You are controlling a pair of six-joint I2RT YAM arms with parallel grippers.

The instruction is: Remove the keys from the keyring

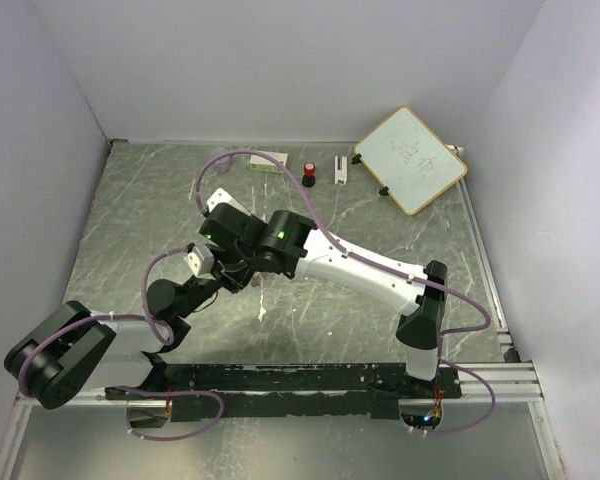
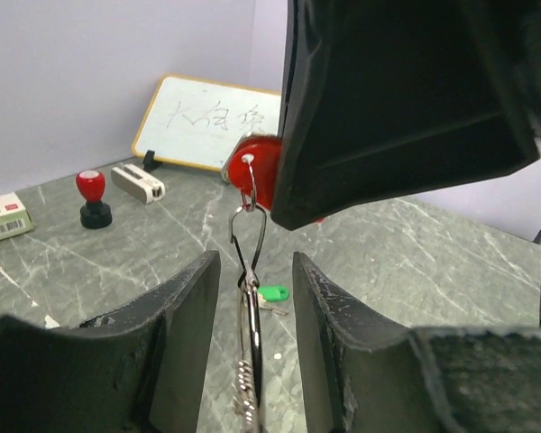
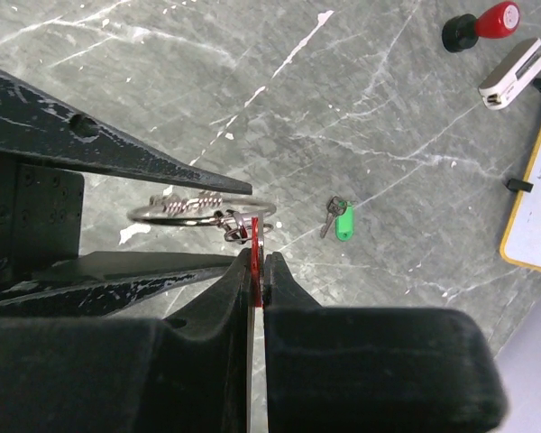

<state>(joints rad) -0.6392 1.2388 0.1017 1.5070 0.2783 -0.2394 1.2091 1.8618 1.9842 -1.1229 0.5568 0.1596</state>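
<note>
Plainly two keys show, one red and one green, and a single keyring (image 2: 251, 343). The keyring hangs in the air, edge-on from the left wrist. Its long axis runs from between the left gripper's (image 2: 254, 263) fingers up to the red key (image 2: 257, 171). The right gripper (image 3: 257, 257) is pinched tight on that red head. The left jaws stand partly apart, with a gap either side of the ring. The green key (image 2: 272, 294) lies flat on the table (image 2: 415, 244), off the ring.
</note>
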